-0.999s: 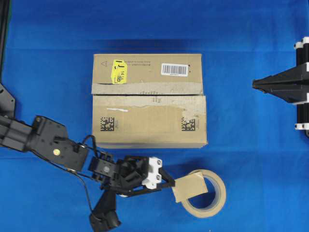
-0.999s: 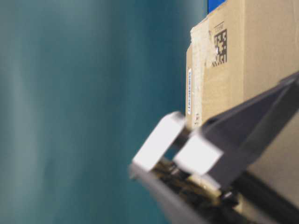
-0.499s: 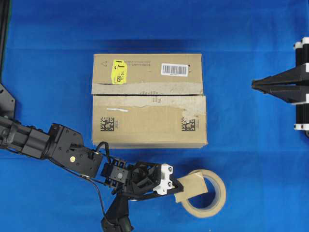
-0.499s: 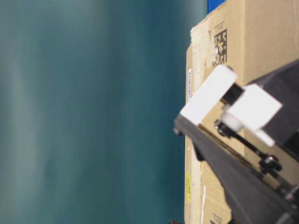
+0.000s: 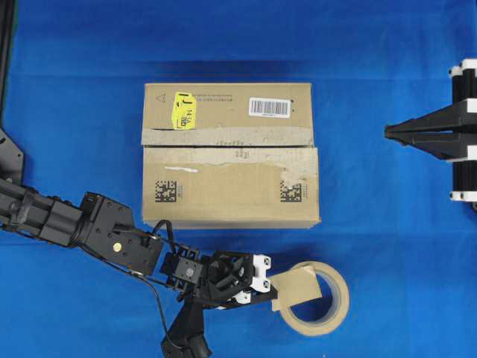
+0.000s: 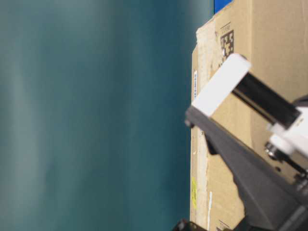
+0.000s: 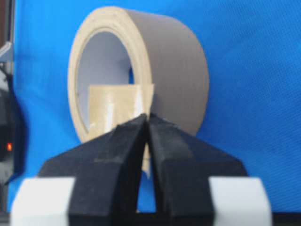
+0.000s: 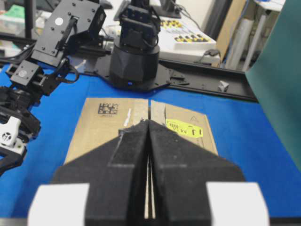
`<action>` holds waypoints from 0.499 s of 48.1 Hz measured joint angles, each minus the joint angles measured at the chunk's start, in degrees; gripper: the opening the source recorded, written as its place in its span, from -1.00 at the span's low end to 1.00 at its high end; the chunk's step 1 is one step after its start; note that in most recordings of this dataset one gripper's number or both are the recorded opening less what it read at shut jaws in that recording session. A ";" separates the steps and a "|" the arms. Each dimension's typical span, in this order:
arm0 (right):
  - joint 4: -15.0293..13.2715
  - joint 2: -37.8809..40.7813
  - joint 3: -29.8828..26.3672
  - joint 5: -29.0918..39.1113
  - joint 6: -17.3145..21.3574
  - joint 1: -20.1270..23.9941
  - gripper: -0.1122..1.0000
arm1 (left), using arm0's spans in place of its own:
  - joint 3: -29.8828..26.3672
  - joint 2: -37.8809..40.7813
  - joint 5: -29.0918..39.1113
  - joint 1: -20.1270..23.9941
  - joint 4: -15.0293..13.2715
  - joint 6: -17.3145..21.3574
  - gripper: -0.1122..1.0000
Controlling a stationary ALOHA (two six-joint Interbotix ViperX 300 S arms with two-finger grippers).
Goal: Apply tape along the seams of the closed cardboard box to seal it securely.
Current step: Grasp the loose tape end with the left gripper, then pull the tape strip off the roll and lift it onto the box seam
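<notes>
Pick-up step: your left end effector [image 5: 270, 292] is pinched onto the tape [image 5: 297, 288].
The tape sits just ahead, over the tape roll [image 5: 335, 303]; next, lift toward the cardboard box [image 5: 223, 190] seams [image 5: 223, 146].

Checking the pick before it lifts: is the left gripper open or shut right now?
Shut: the left gripper has its jaws together, pinching the tape edge.

beige tape roll [image 5: 319, 299] flat on blue tabletop [image 5: 387, 246], near box's front-right corner, w/ teal backdrop [image 6: 86, 115] behind
</notes>
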 measured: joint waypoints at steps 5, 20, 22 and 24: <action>0.00 0.18 -0.09 0.00 0.00 0.00 -0.81 | 0.00 0.00 0.00 0.00 0.09 -0.09 -0.77; 0.00 0.18 -0.09 0.00 0.00 0.09 -0.81 | 1.49 -3.60 0.00 -0.18 -0.09 -0.18 -0.77; 0.00 0.26 0.00 0.00 0.00 0.26 -0.81 | 2.11 -4.92 0.00 -0.09 -0.09 0.35 -0.77; 0.00 0.18 -0.09 0.00 0.00 0.35 -0.81 | 2.72 -6.33 0.00 0.00 -0.09 0.79 -0.77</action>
